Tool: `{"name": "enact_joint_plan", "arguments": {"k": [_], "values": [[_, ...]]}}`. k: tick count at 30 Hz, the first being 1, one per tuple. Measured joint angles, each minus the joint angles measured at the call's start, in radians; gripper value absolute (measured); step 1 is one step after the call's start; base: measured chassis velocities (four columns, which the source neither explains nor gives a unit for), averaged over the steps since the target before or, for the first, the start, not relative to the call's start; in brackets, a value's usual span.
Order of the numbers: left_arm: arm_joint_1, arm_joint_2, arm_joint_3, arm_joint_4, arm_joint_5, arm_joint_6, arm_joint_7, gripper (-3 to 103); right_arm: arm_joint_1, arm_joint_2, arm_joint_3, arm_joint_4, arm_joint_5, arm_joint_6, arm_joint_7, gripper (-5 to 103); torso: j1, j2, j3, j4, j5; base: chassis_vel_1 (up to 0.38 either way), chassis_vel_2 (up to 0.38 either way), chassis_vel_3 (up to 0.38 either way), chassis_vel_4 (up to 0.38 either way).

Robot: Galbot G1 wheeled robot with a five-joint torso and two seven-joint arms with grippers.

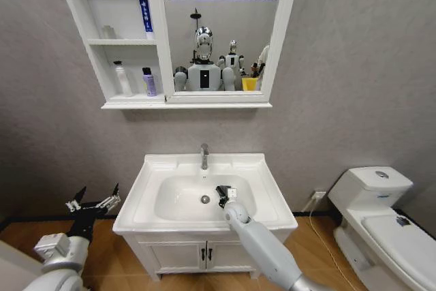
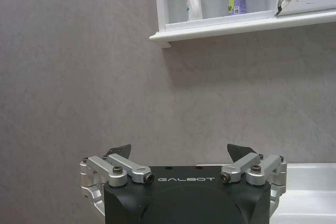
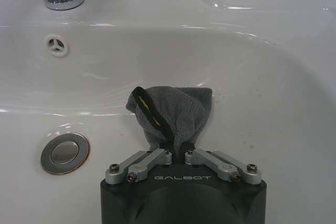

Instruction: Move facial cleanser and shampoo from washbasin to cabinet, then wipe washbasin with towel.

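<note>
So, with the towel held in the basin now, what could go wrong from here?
1. The right gripper pinches only one corner of the towel, so the cloth may slip out or bunch up while wiping.
2. The tap and drain are close to the wiping area; a wide stroke might hit the tap.
3. The left gripper is open beside the washbasin, near its edge, and could bump it.

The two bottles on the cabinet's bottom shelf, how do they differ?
The facial cleanser is white with a white cap; the shampoo is purple with a black cap. The facial cleanser stands slightly taller than the shampoo. The facial cleanser is farther from the mirror, and the shampoo is nearer to it. Both stand upright, apart from each other, in the cabinet, untouched by either gripper.
</note>
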Motion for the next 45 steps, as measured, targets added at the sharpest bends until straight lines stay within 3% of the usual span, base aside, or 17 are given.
{"name": "enact_joint_plan", "arguments": {"k": [19, 33, 36, 41, 43, 45], "values": [[0.000, 0.000, 0.000, 0.000, 0.000, 0.000, 0.000, 100, 0.010, -0.126, 0.036, 0.101, 0.055, -0.028, 0.031, 6, 0.000, 0.000, 0.000, 0.0000, 0.0002, 0.000, 0.000, 0.000, 0.000], [0.000, 0.000, 0.000, 0.000, 0.000, 0.000, 0.000, 100, 0.074, -0.186, 0.106, 0.083, -0.153, 0.061, -0.099, 6, 0.000, 0.000, 0.000, -0.0002, -0.0001, 0.000, 0.000, 0.000, 0.000], [0.000, 0.000, 0.000, 0.000, 0.000, 0.000, 0.000, 100, 0.109, -0.192, 0.142, 0.020, -0.203, 0.117, -0.179, 6, 0.000, 0.000, 0.000, 0.0001, 0.0000, 0.000, 0.000, 0.000, 0.000], [0.000, 0.000, 0.000, 0.000, 0.000, 0.000, 0.000, 100, 0.129, -0.195, 0.165, -0.042, -0.236, 0.141, -0.233, 3, 0.000, 0.000, 0.000, 0.0000, 0.0001, 0.000, 0.000, 0.000, 0.000], [0.000, 0.000, 0.000, 0.000, 0.000, 0.000, 0.000, 100, 0.132, -0.195, 0.171, -0.056, -0.242, 0.141, -0.241, 7, 0.000, 0.000, 0.000, 0.0000, 0.0000, 0.000, 0.000, 0.000, 0.000], [0.000, 0.000, 0.000, 0.000, 0.000, 0.000, 0.000, 100, 0.137, -0.190, 0.179, -0.091, -0.259, 0.154, -0.267, 18, 0.000, 0.000, 0.000, -0.0001, 0.0001, 0.000, 0.000, 0.000, 0.000]]}}
